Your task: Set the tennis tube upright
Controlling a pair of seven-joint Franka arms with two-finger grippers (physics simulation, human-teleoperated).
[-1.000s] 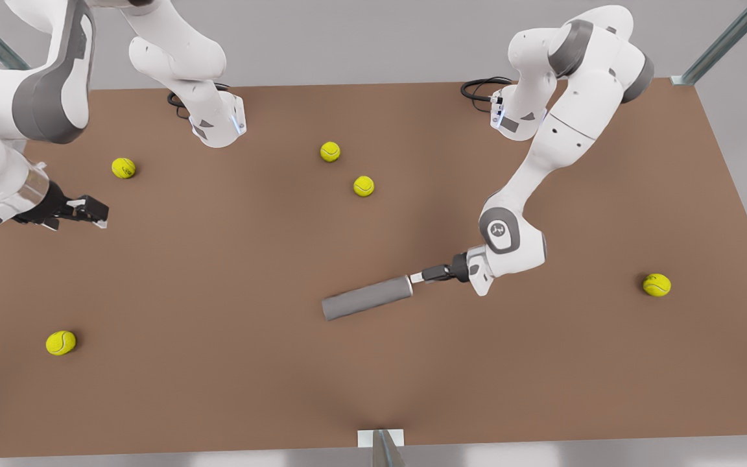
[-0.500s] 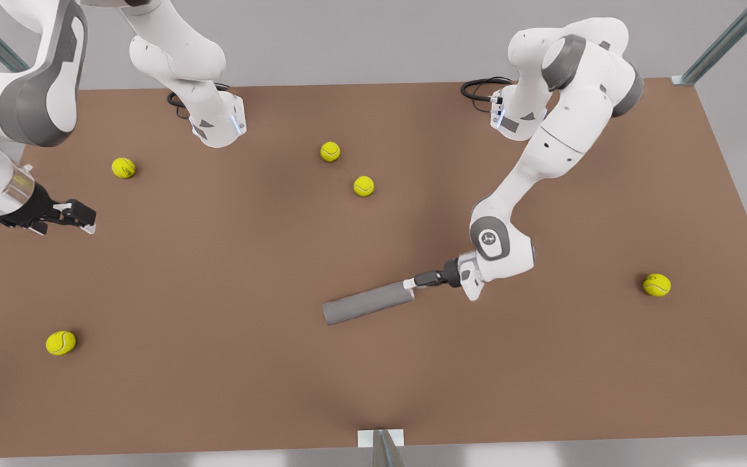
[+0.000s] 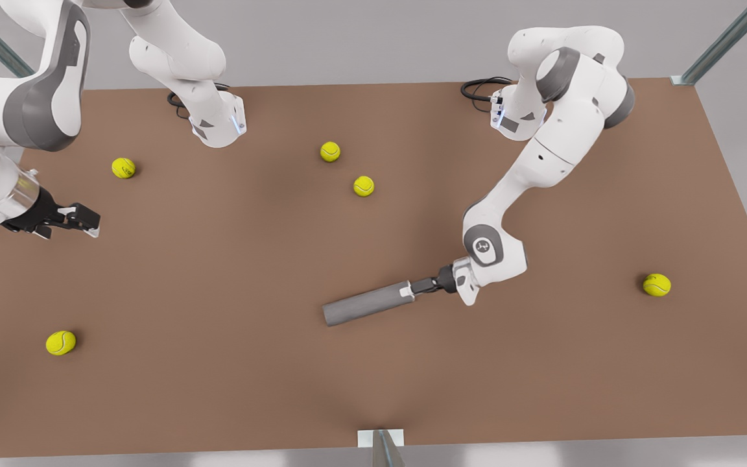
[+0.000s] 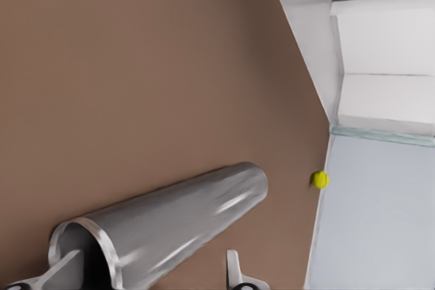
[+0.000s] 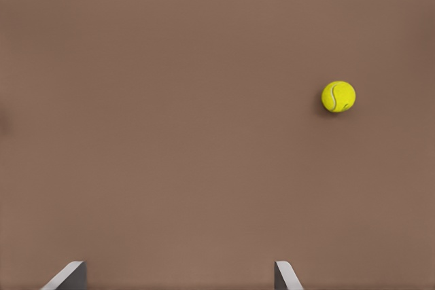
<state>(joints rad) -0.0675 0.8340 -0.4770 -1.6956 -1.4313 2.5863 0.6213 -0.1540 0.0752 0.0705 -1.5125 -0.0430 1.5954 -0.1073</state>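
Lying on its side on the brown table (image 3: 231,363), near the middle: the tennis tube (image 3: 366,303), dark grey, its silvery-rimmed open end (image 4: 85,246) toward the front view's right, the closed end angled toward the front view's left and slightly nearer the camera; not upright. At that rimmed end, the left gripper (image 3: 410,290), reaching in low from the front view's right; seen from the left wrist, fingers (image 4: 233,269) spread, one at the rim's edge and the other out beside the tube wall, so the rim sits between parted jaws, unclamped as far as can be told. Over the table's edge at the front view's left, well apart from the tube, the right gripper (image 3: 85,220), waiting; in the right wrist view, fingertips (image 5: 71,275) wide apart above bare brown surface, nothing between them, one tennis ball (image 5: 338,96) lying beyond. Scattered yellow tennis balls in the front view: one (image 3: 123,168) near the right gripper; two (image 3: 330,152) (image 3: 364,186) toward the far middle; one (image 3: 61,342) at the near left; one (image 3: 656,285) at the far right.
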